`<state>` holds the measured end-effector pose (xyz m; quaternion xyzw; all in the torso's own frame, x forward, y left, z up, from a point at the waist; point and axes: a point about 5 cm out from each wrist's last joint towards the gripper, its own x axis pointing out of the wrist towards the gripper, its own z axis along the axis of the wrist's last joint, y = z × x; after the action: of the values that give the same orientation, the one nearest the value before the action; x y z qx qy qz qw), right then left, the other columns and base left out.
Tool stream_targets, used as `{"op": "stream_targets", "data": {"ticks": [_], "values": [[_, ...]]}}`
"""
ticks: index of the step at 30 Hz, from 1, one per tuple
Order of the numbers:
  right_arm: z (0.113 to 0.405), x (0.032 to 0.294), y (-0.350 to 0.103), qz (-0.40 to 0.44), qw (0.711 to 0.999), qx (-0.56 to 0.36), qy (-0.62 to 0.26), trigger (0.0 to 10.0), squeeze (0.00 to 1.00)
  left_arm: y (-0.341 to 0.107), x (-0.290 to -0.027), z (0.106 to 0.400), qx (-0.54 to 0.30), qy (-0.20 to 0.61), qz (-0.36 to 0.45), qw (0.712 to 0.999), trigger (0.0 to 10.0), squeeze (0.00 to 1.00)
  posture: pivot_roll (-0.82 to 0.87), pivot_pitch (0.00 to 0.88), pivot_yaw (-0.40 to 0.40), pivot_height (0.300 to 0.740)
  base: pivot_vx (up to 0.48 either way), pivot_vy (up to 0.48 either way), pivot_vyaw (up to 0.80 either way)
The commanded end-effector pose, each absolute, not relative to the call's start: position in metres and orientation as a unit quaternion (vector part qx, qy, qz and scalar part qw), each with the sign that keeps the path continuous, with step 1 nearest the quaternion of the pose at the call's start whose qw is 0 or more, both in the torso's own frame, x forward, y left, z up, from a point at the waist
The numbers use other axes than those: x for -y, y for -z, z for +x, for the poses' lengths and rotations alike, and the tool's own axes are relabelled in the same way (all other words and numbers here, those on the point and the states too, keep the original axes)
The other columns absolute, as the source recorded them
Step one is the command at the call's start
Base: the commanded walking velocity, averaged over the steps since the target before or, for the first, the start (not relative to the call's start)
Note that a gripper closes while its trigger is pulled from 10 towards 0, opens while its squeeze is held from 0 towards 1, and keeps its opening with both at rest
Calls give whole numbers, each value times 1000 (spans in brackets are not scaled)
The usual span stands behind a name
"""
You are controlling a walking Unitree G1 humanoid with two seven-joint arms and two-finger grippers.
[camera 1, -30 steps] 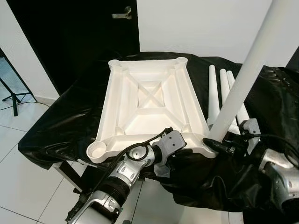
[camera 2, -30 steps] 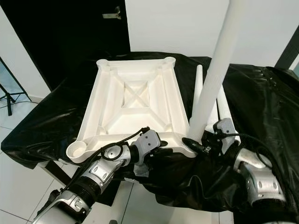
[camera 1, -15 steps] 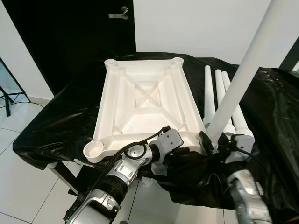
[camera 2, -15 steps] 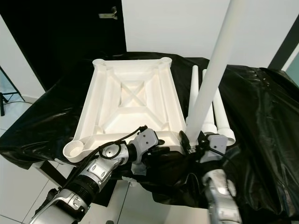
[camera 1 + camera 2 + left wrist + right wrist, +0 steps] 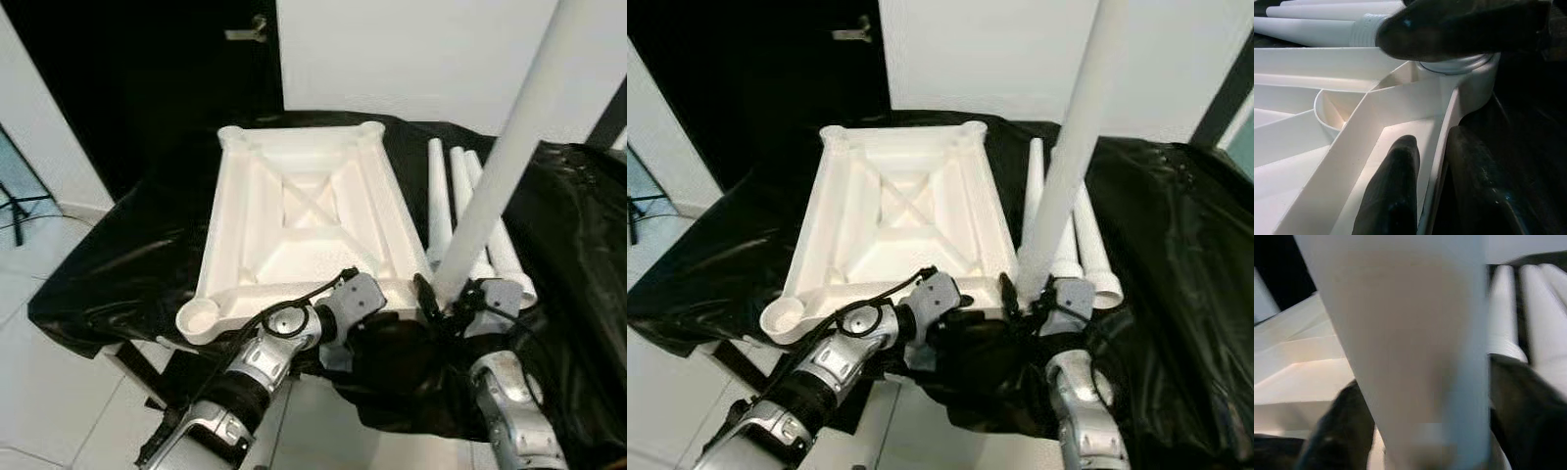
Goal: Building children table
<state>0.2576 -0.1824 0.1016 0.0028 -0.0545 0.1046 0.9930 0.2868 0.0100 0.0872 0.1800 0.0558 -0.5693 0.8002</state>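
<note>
No lettering to read anywhere here: no words, numbers, brand marks or labels show up in any of the views.

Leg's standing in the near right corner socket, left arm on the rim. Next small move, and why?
Probably turn the upright leg further into its socket with the right gripper, while the left gripper steadies the tabletop. The right jaws close round the leg's base, the left jaws straddle the near rim, and three spare legs lie unfitted. Whether the thread is fully seated cannot be told.
</note>
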Motion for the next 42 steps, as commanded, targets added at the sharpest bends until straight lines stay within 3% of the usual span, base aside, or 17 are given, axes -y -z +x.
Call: {"op": "stream_targets", "data": {"ticks": [1, 2, 3, 4, 6, 9, 10, 11, 12, 19, 30, 31, 33, 34, 35, 37, 42], "values": [[260, 186, -102, 5, 991, 48, -128, 10000, 1000, -55, -15, 272, -133, 592, 188, 773, 10000, 0, 201, 0, -23, 740, 0, 0, 0], [263, 190, -105, -4, 986, 46, -160, 10000, 651, -55, -15, 272, -133, 592, 188, 772, 10000, 0, 199, 0, -21, 740, 0, 0, 0], [264, 191, -109, -18, 976, 41, -211, 10000, 0, -55, -15, 273, -132, 592, 189, 772, 10000, 0, 198, 0, -21, 740, 0, 0, 0], [264, 191, -109, -18, 976, 41, -211, 10000, 0, -55, -15, 273, -132, 592, 189, 772, 10000, 0, 198, 0, -21, 740, 0, 0, 0], [262, 191, -112, -38, 948, 21, -314, 10000, 0, -56, -14, 274, -131, 593, 189, 772, 10000, 0, 197, 0, -20, 740, 0, 0, 0], [260, 192, -112, -45, 939, 10, -341, 9451, 0, -56, -14, 274, -132, 593, 189, 772, 10000, 0, 198, 0, -18, 740, 0, 0, 0], [260, 192, -111, -50, 932, 3, -358, 4980, 0, -56, -15, 274, -132, 592, 190, 772, 10000, 0, 198, 0, -18, 740, 0, 0, 0], [260, 192, -111, -50, 932, 3, -358, 4980, 0, -56, -15, 274, -132, 592, 190, 772, 10000, 0, 198, 0, -18, 740, 0, 0, 0], [259, 194, -110, -56, 921, -17, -385, 0, 0, -56, -15, 274, -132, 592, 190, 772, 10000, 0, 206, 0, -19, 740, 0, 0, 0], [262, 202, -109, -66, 896, -61, -434, 0, 0, -56, -17, 275, -131, 589, 192, 774, 10000, 0, 212, 0, -20, 740, 0, 0, 0], [263, 202, -104, -39, 906, -67, -417, 0, 0, -55, -18, 275, -132, 589, 193, 773, 10000, 0, 210, 0, -15, 740, 0, 0, 0], [264, 198, -102, -31, 930, -42, -364, 0, 0, -56, -18, 275, -132, 589, 193, 773, 10000, 0, 213, 0, -21, 740, 0, 0, 0], [264, 198, -102, -31, 930, -42, -364, 0, 0, -56, -18, 275, -132, 589, 193, 773, 10000, 0, 213, 0, -21, 740, 0, 0, 0], [265, 195, -100, -27, 961, -6, -276, 0, 0, -56, -17, 275, -131, 589, 193, 774, 10000, 0, 212, 0, -24, 740, 0, 0, 0], [265, 195, -100, -27, 961, -6, -276, 0, 0, -56, -17, 275, -131, 589, 193, 774, 10000, 0, 212, 0, -24, 740, 0, 0, 0], [257, 186, -93, -9, 992, 32, -121, 0, 0, -55, -16, 274, -131, 589, 191, 774, 10000, 0, 215, 0, -24, 740, 0, 0, 0], [260, 173, -92, 12, 998, 40, -53, 0, 0, -55, -15, 273, -132, 590, 188, 774, 10000, 0, 212, 0, -24, 740, 0, 0, 0]]}}
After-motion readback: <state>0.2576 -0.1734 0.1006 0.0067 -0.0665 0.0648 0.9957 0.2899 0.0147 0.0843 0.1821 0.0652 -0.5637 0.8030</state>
